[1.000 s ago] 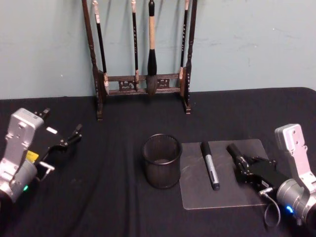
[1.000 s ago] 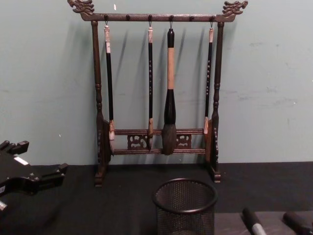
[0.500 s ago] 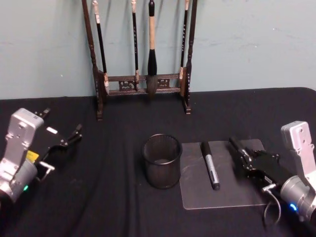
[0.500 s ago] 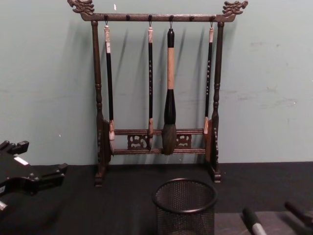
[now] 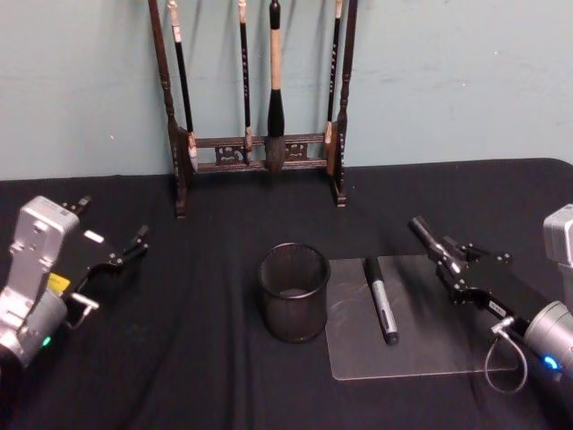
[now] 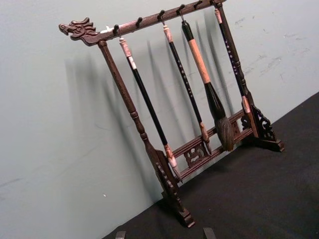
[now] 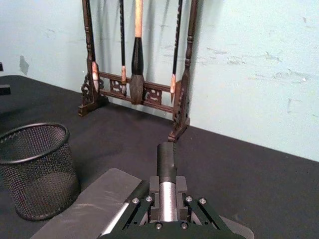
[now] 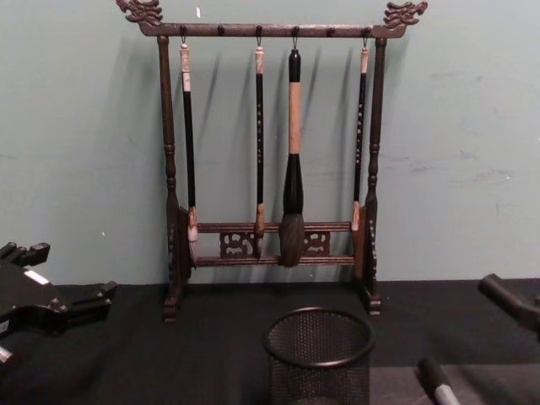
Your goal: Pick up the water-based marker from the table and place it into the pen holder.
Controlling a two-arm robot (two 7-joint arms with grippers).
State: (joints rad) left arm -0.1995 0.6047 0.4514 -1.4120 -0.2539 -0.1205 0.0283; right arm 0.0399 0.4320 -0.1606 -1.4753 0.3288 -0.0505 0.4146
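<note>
Plainly the right gripper (image 5: 423, 231) hangs over the black table (image 5: 206, 358) near the clear mat's (image 5: 430, 340) far corner, jaws closed on the water-based marker. The pen holder (image 5: 291, 313) stands well to its left and another marker (image 5: 380, 300) lies between them on the mat, so it should stay closed and carry the held marker to the pen holder. Head view gives the marker's whole heading, chest view the holder's rim height; the left gripper (image 5: 113, 224) is parked far left, spread open, holding nothing.

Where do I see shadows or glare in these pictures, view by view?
Head view: pale sheen on the clear mat beside the marker; chest view: the hanging brushes cast soft shadows on the wall behind the rack; left wrist view: the same shadows, slanted with the rack; right wrist view: the mat reflects pale grey.
</note>
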